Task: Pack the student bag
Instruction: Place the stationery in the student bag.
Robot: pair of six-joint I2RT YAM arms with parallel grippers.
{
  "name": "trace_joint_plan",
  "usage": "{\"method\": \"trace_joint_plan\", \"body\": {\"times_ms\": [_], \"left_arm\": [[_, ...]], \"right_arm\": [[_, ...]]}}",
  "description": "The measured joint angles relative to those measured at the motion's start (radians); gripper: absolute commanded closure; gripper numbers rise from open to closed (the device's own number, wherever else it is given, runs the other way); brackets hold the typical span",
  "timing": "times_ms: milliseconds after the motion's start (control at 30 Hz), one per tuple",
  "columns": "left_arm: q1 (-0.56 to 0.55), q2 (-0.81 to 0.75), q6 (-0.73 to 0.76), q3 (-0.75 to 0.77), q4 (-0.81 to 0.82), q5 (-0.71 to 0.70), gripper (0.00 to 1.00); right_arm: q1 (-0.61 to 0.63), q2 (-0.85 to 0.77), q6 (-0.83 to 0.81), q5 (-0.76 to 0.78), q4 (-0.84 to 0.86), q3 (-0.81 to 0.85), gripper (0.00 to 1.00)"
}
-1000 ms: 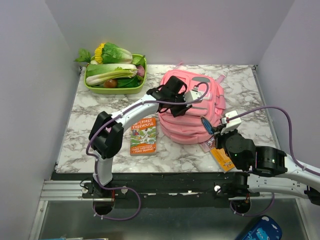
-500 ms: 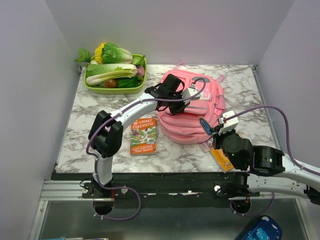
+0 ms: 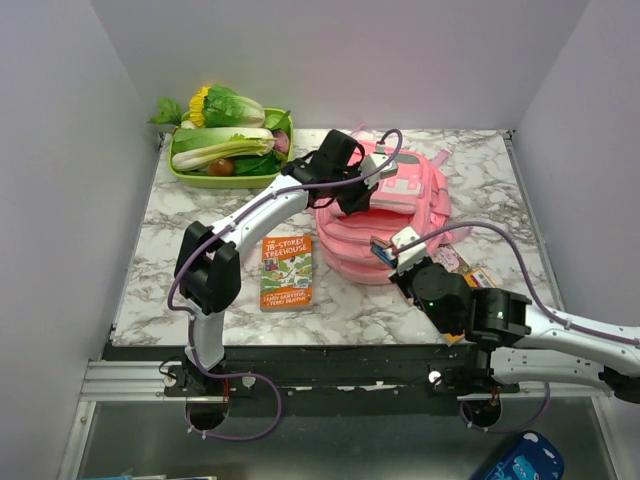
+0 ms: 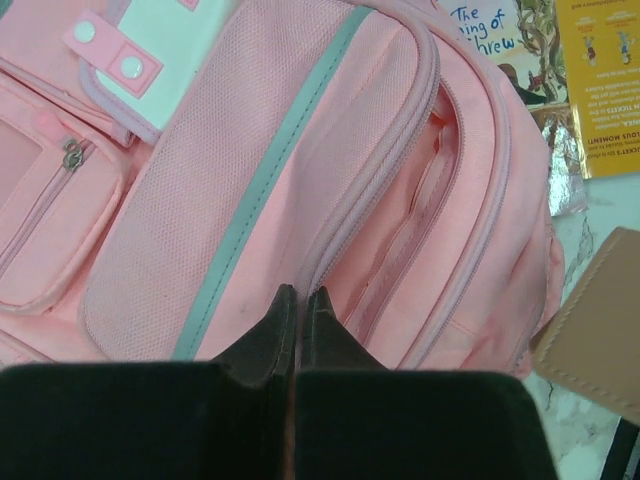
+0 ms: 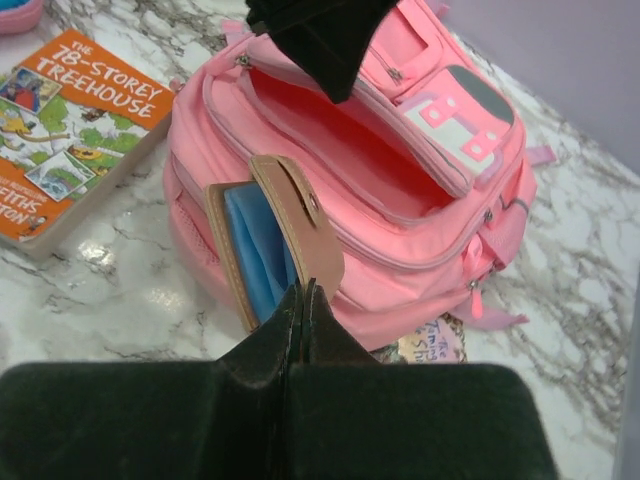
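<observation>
The student bag [image 3: 405, 205] is a big pink backpack lying mid-table, its main pocket gaping open [image 5: 335, 150]. My left gripper [image 3: 350, 203] is shut on the zip edge of that opening [image 4: 297, 300] and holds it up; its black fingers [image 5: 320, 40] show at the top of the right wrist view. My right gripper [image 3: 397, 262] is shut on the flap of a tan case with a blue inside [image 5: 265, 240]. It holds the case upright in the air over the bag's near front, just short of the opening. The case also shows in the top view [image 3: 381, 245].
A green tray of vegetables [image 3: 228, 150] stands at the back left. The orange Treehouse book [image 3: 287, 270] lies left of the bag. Another book [image 5: 430, 340] pokes out from under the bag, an orange one [image 3: 480, 275] lies to its right, and a pink-and-blue item [image 5: 15, 12] lies beyond the Treehouse book.
My right gripper has carried the tan case left from the bag's right corner to its front. My left gripper has pulled the opening's edge back, widening it.
</observation>
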Motion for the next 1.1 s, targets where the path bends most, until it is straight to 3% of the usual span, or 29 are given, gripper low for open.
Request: {"method": "trace_joint_plan", "body": {"times_ms": [167,500,1100], "left_arm": [[0.000,-0.004,0.000,0.024,-0.043,0.001,1.00],[0.000,-0.021,0.001,0.024,-0.104,0.008,1.00],[0.001,-0.032,0.016,0.025,-0.139,0.045,1.00]], "right_arm": [[-0.031,0.097,-0.209,-0.067,0.087,0.000,0.99],[-0.088,0.107,-0.590,-0.204,0.261,-0.068,0.99],[-0.223,0.214,-0.850,-0.327,0.480,-0.093,0.99]]}}
